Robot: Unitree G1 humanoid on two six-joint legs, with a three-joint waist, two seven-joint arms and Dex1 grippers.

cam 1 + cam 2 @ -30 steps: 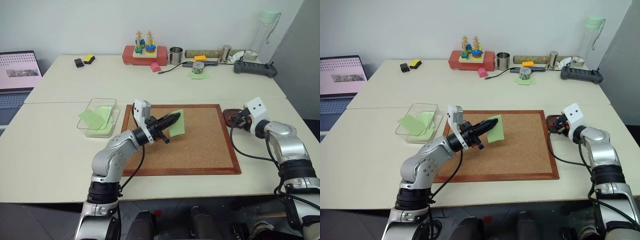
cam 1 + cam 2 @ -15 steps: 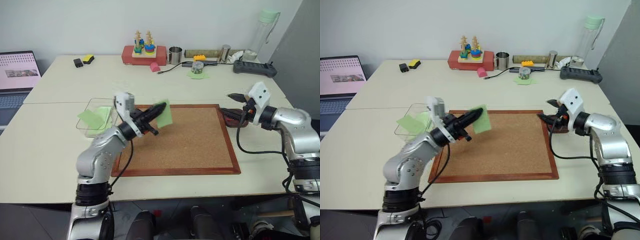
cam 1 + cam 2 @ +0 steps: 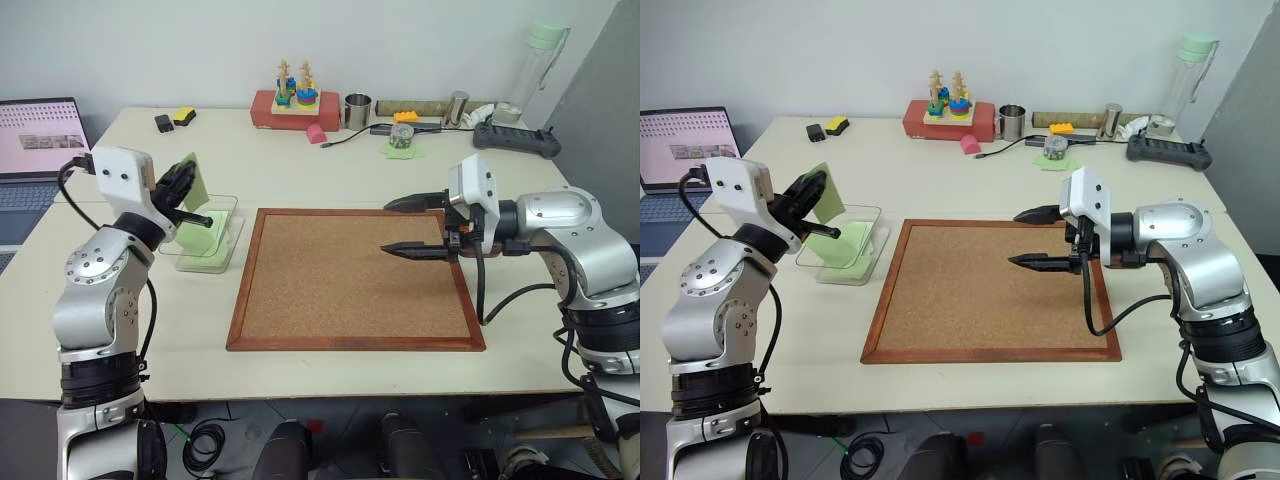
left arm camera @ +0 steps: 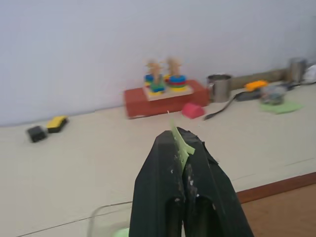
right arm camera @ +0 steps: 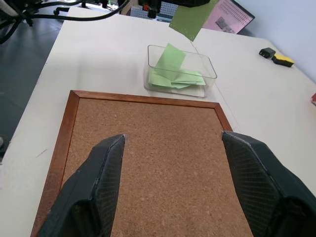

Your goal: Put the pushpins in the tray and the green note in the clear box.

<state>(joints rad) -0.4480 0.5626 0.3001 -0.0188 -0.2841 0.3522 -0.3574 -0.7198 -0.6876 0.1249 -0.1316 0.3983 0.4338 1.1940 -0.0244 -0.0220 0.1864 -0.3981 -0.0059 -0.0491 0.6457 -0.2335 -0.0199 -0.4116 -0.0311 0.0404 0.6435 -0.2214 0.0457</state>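
The left gripper [image 3: 182,186] is raised above the clear box [image 3: 203,232], jaws clenched on the green note [image 3: 192,183], which stands upright in the air over the box's near-left part. The clear box sits on the worktop [image 3: 300,170] just left of the corkboard [image 3: 355,280] and contains other green notes [image 5: 174,74] (at least two, overlapping). The right gripper [image 3: 412,226] hovers over the right part of the corkboard, pointing toward the robot's left, jaws released and spread wide, grasping nothing.
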